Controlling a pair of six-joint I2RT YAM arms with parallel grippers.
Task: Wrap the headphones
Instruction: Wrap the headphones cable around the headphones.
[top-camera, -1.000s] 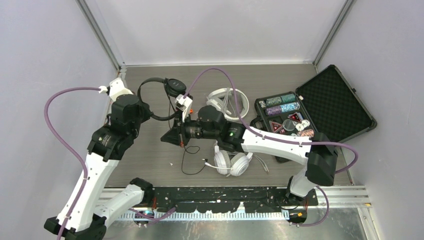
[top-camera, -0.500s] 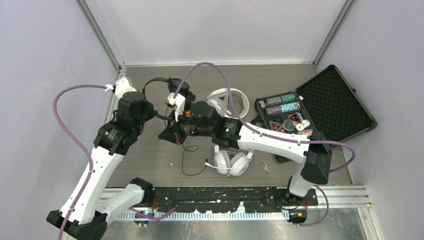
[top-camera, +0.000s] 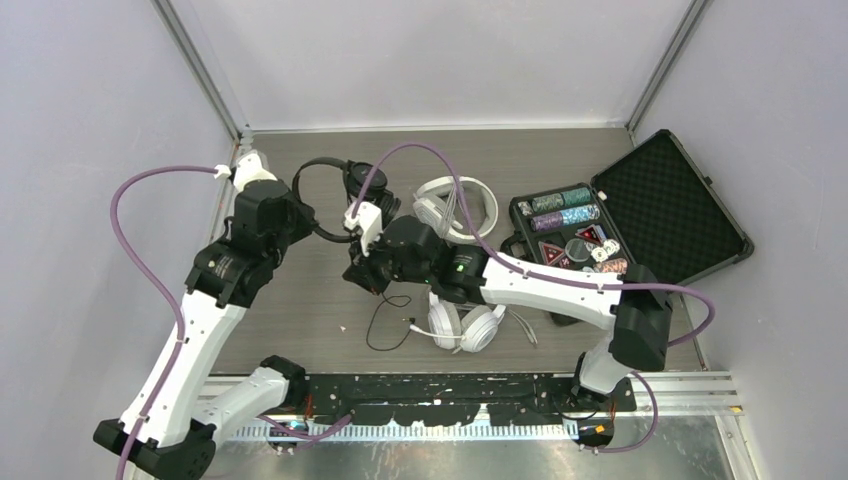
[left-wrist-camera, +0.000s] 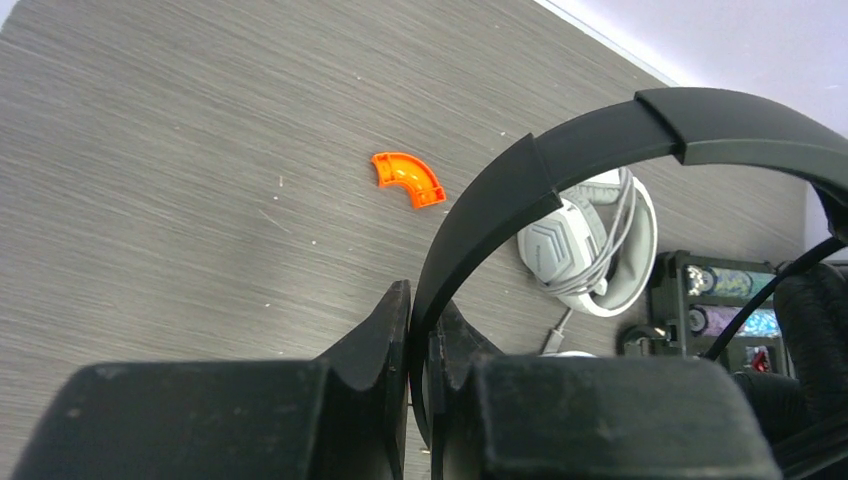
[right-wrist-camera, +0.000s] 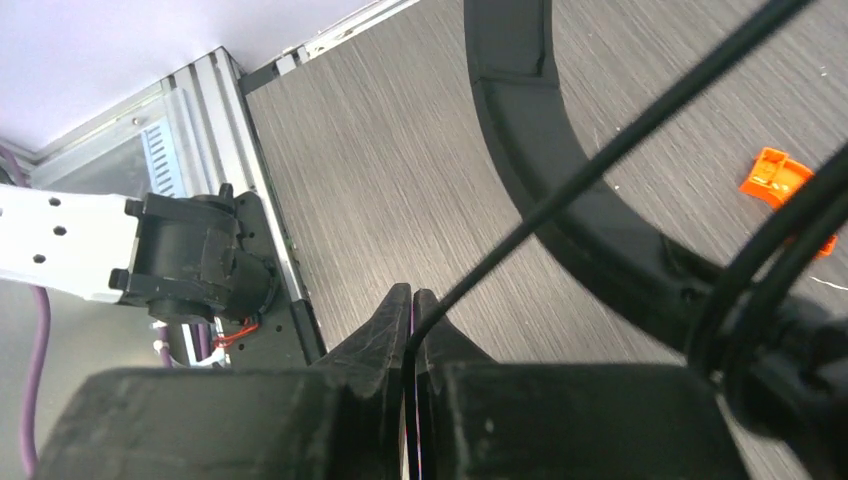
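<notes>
The black headphones (top-camera: 325, 175) hang above the table at the back left, and my left gripper (top-camera: 305, 220) is shut on their headband (left-wrist-camera: 560, 160). In the left wrist view the band runs up from between the left gripper's (left-wrist-camera: 425, 312) jaws. My right gripper (top-camera: 365, 273) is just right of it, shut on the thin black cord (right-wrist-camera: 600, 165), which stretches taut up to the ear cup. The cord's loose end loops on the table (top-camera: 385, 325). Two white headphones lie on the table, one at the back (top-camera: 455, 205) and one nearer (top-camera: 467, 325).
An open black case of chips (top-camera: 665, 205) sits at the right. A small orange piece (left-wrist-camera: 408, 178) lies on the wood under the headband. The near rail and an arm base (right-wrist-camera: 190, 265) show in the right wrist view. Grey walls close in the left, back and right.
The left gripper carried the black headphones slightly right. The right gripper swung in a little to the right with the cord, which now runs taut toward the ear cup.
</notes>
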